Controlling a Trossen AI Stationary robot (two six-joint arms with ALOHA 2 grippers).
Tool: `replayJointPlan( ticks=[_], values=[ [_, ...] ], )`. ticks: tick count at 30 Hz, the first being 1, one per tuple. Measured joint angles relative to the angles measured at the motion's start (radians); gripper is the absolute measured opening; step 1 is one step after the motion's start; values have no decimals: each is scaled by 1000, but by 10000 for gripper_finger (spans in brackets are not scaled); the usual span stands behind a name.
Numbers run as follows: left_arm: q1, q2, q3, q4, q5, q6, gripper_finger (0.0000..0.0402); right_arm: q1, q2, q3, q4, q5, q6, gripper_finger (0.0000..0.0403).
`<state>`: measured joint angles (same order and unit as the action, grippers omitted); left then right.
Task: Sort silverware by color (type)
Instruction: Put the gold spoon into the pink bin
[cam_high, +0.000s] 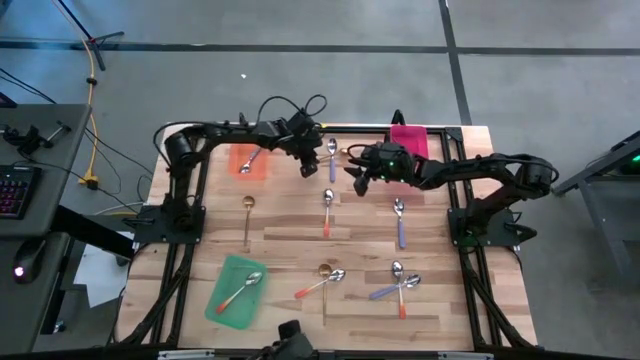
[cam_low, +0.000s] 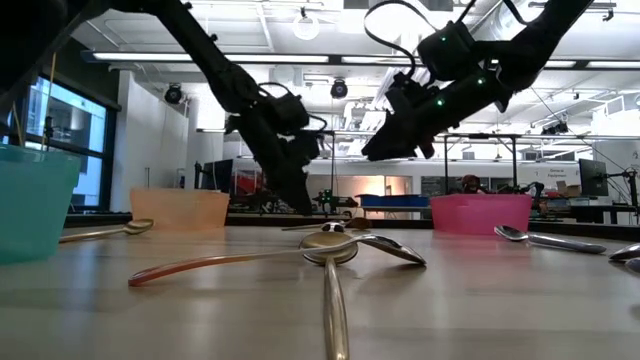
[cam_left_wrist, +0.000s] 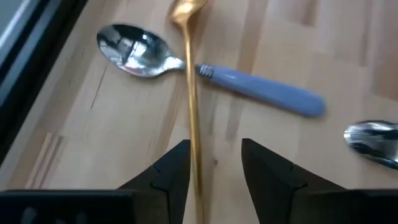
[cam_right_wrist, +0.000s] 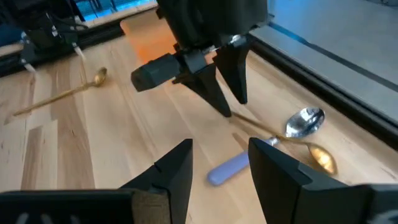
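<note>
The left gripper (cam_left_wrist: 214, 180) is down at the far middle of the wooden table (cam_high: 290, 225), its two dark fingers parted narrowly around the thin handle of an all-gold spoon (cam_left_wrist: 191, 106) that lies flat on the boards; whether the pads touch it cannot be told. Crossing that gold handle, just ahead of the fingertips, lies a silver-bowled spoon with a purple-blue handle (cam_left_wrist: 261, 90). Beside the left gripper in the high view sits the flat orange tray (cam_high: 250, 160), with a silver-bowled spoon (cam_high: 250, 162) on it.

The right gripper (cam_right_wrist: 219, 168) hangs above the table, near the left one and facing it, jaws open and empty. Behind it is the pink tray (cam_high: 408, 140).

Nearer the front, other spoons lie scattered: a gold one (cam_high: 247, 215) well to the left gripper's side, a red-handled one (cam_high: 327, 210) at the middle, a purple-handled one (cam_high: 400, 222) below the right gripper, crossed groups (cam_high: 325, 280) (cam_high: 400, 284) toward the front edge, and one (cam_high: 243, 290) on the green tray (cam_high: 222, 300).
</note>
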<state>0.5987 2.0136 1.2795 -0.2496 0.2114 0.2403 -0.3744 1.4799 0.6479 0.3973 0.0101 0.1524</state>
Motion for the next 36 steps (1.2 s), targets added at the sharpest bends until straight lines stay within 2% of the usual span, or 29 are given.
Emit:
replayJointPlan(
  ticks=[5,9,11,15,23,28,33,36],
  values=[
    [3,25,2,-20,-24,6,136,0,0,0,-12,0,0,142],
    [0,24,4,-46,-152,43,123,0,0,0,-13,0,-4,142],
    [0,24,4,-59,-173,64,108,0,0,0,-13,0,-4,142],
    [0,34,6,-81,-149,93,83,0,0,0,-13,0,-4,142],
    [-11,35,6,-79,-178,163,72,0,0,0,-22,0,-5,142],
    [-26,35,6,-104,-182,213,12,0,0,0,-45,-20,-5,142],
    [-31,29,6,-115,-181,202,5,0,0,0,-89,-22,-15,142],
    [-24,11,1,-144,-121,166,3,0,0,0,-117,-22,-1,142]
  ],
)
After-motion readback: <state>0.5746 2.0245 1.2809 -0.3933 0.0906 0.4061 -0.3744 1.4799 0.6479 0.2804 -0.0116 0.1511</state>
